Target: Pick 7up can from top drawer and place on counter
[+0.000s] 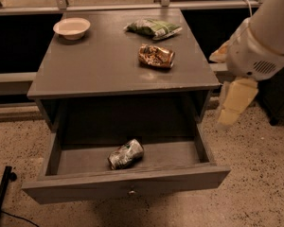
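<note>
7up can [126, 153] lies on its side, dented, lower centre of frame, inside the pulled-out top drawer [123, 183], near its front panel. Gripper [234, 103] hangs at right edge, beside the counter [99, 65], well apart from can; cannot tell whether spread or closed from this angle. On the surface: bowl [72, 28] upper left, green bag [154, 28], orange-brown crushed can [156, 56].

Our gripper [228, 111] hangs pointing downward; just above it sits our white wrist housing [253, 56], the arm [278, 14] rising up-right beyond
</note>
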Controlling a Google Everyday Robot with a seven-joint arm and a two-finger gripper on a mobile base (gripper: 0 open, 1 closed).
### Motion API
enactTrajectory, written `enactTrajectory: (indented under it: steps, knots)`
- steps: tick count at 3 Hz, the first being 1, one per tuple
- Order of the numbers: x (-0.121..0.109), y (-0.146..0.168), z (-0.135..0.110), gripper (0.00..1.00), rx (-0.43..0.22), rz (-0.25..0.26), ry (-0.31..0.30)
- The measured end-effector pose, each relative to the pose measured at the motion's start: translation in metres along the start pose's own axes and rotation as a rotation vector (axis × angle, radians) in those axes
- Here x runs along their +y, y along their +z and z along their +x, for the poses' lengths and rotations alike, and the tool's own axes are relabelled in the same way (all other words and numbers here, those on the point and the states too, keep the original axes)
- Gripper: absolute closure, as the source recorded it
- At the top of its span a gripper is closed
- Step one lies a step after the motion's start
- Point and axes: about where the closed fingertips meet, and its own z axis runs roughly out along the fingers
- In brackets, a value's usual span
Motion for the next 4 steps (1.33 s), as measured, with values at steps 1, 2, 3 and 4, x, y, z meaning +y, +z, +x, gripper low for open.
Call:
enactTrajectory:
  steps: [1, 2, 3, 4]
  knots:
    - [0.019, 0.070, -0.029, 0.00, -0.128, -0.080, -0.116]
    - [0.023, 0.079, -0.032, 0.00, -0.141, -0.084, -0.187]
    - [0.028, 0.104, -0.037, 0.00, -0.093, -0.150, -0.225]
    - [0.038, 0.155, -0.058, 0.00, -0.031, -0.203, -0.392]
